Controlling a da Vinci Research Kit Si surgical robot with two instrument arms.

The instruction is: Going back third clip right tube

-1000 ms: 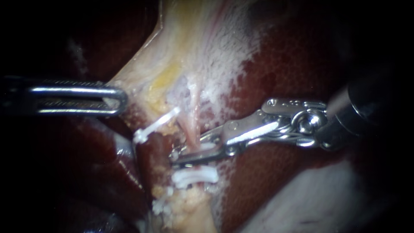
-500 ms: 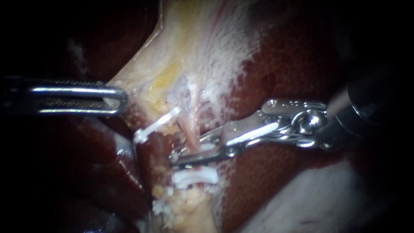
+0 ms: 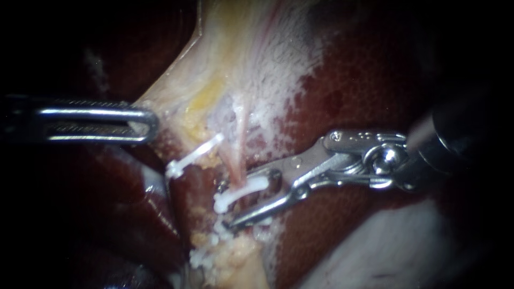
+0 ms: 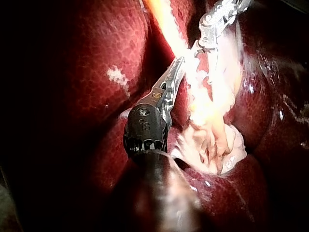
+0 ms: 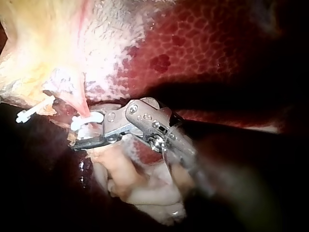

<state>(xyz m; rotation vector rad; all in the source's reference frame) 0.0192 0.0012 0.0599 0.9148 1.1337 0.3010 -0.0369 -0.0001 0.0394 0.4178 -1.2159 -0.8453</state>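
My right instrument [image 3: 227,206] comes in from the right with its jaws open on either side of the pink right tube [image 3: 239,160]. A white clip [image 3: 241,191] sits across that tube in the gap between the jaws. The right wrist view shows the same clip [image 5: 87,121] between the open jaws [image 5: 82,133]. My left instrument [image 3: 144,124] is shut on the edge of the pale tissue [image 3: 214,80] and holds it to the left; its jaws [image 4: 175,72] also show in the left wrist view.
Another white clip [image 3: 193,155] crosses the left tube, and white clip parts [image 3: 206,256] lie lower on the yellowish stump. Dark red liver [image 3: 364,80] surrounds the site. My right instrument [image 4: 217,19] shows ahead of the left jaws.
My right instrument's jaws have opened from around the right tube, and a white clip now shows on the tube between them. The lower jaw now covers the clip below. The left instrument is still.
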